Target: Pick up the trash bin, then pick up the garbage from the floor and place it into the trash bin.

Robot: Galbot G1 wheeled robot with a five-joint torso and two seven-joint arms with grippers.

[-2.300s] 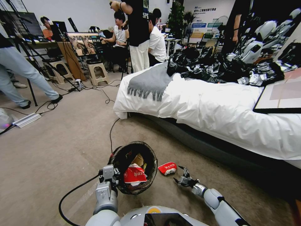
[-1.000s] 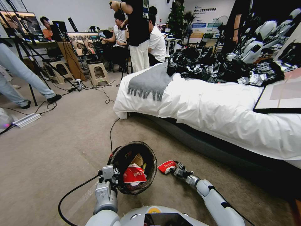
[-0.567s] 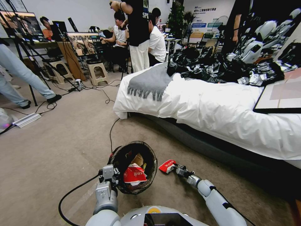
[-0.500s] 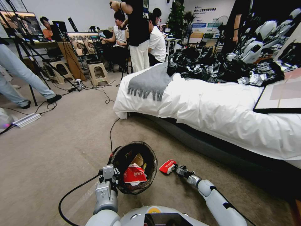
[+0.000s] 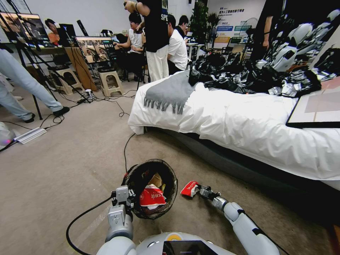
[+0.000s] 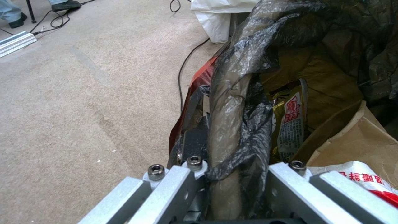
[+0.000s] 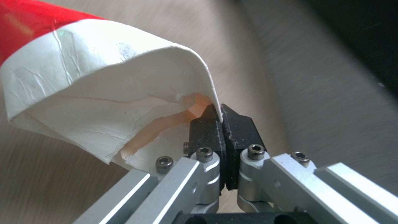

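Head view: left gripper [image 5: 124, 197] clamped on near rim of trash bin [image 5: 166, 169], bin tipped w/ mouth facing cam, black liner folded over rim. Left wrist view confirms: left gripper's fingers [image 6: 195, 146] pinch the bag-wrapped rim [image 6: 230, 124] between them, one finger outside the wall, other side inside. Just past the fingers, inside bin: brown paper bag [image 6: 352, 137], yellow/red snack wrapper [image 6: 290, 121], red-white wrapper [image 6: 365, 180] right next to the inner finger; in head view that red-white wrapper [image 5: 151, 196] sits low in the bin mouth, paper bag [image 5: 156, 180] behind it. Red wrapper bit [image 6: 195, 90] hangs outside the rim on the outer-finger side. Right gripper [image 5: 200, 191] low over carpet [image 5: 71, 170], just right of the bin, closed on edge of a red-white paper cup piece [image 5: 189, 187]; the piece sticks out ahead of the tips toward the bin, not touching it afaict. Right wrist view: black pads [image 7: 207, 130] pressed together w/ thin white edge of cup [image 7: 104, 93] pinched between them, torn cup opening facing cam, red band on far end; can't tell if the far end touches the floor. Bed [image 5: 248, 124] w/ white sheet further out beyond right gripper; black cable [image 5: 124, 148] on carpet runs off beyond the bin
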